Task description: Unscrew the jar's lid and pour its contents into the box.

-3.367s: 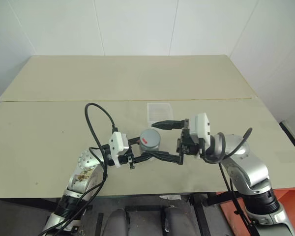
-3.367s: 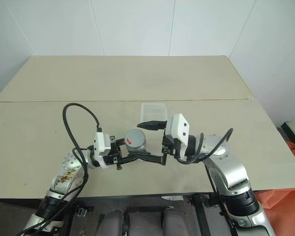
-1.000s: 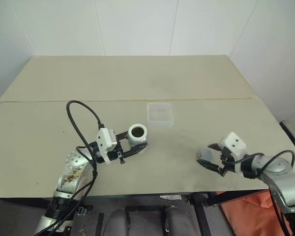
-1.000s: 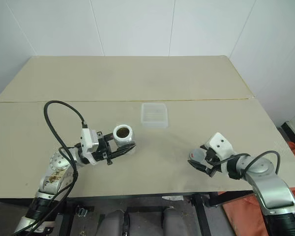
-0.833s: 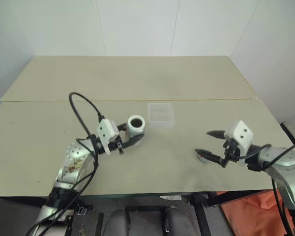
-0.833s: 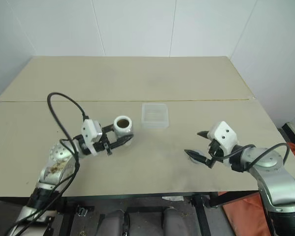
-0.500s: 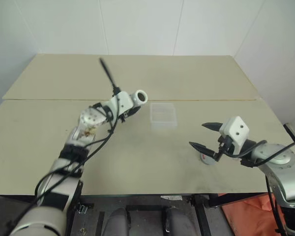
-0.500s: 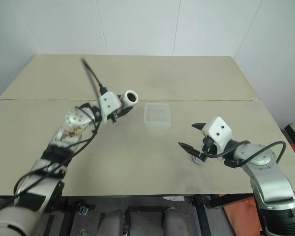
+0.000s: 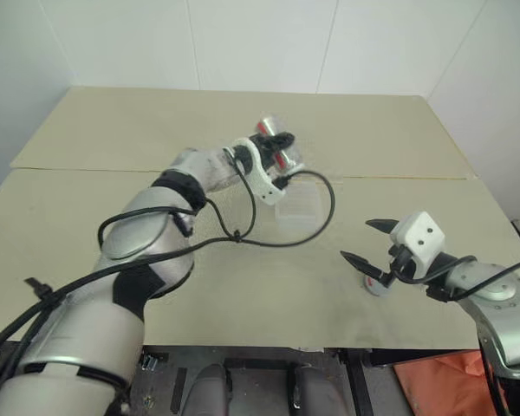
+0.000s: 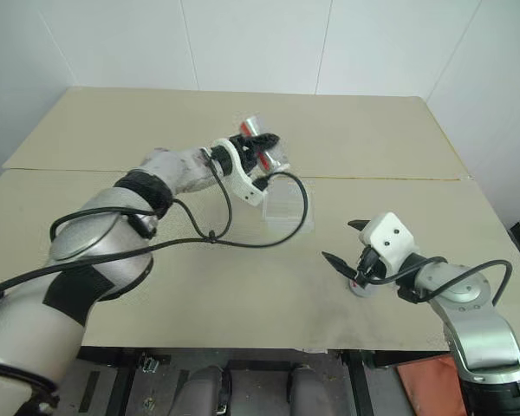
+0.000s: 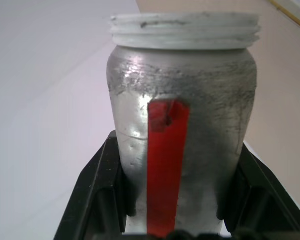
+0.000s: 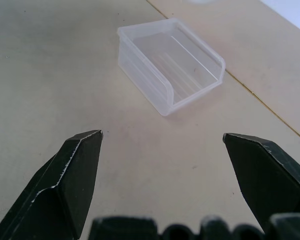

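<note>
My left gripper (image 9: 273, 156) is shut on the silver jar (image 9: 279, 149), held tipped in the air just behind the box (image 9: 302, 206). In the left wrist view the jar (image 11: 182, 115) has a red stripe down its side and a bare threaded mouth with no lid, and a black finger (image 11: 97, 195) presses each flank. The clear plastic box (image 12: 172, 65) sits on the table near the middle. My right gripper (image 9: 360, 240) hangs open at the right, low over the table. The grey lid (image 9: 377, 284) lies on the table just beneath it.
The beige table (image 9: 243, 286) has a seam (image 9: 87, 169) running across it behind the box. A black cable (image 9: 243, 234) from my left arm droops over the table beside the box. White walls stand behind the table.
My left arm has swung the jar up, forward and right from the near middle to just behind the box, rolling the wrist. The right gripper stayed open over the lid.
</note>
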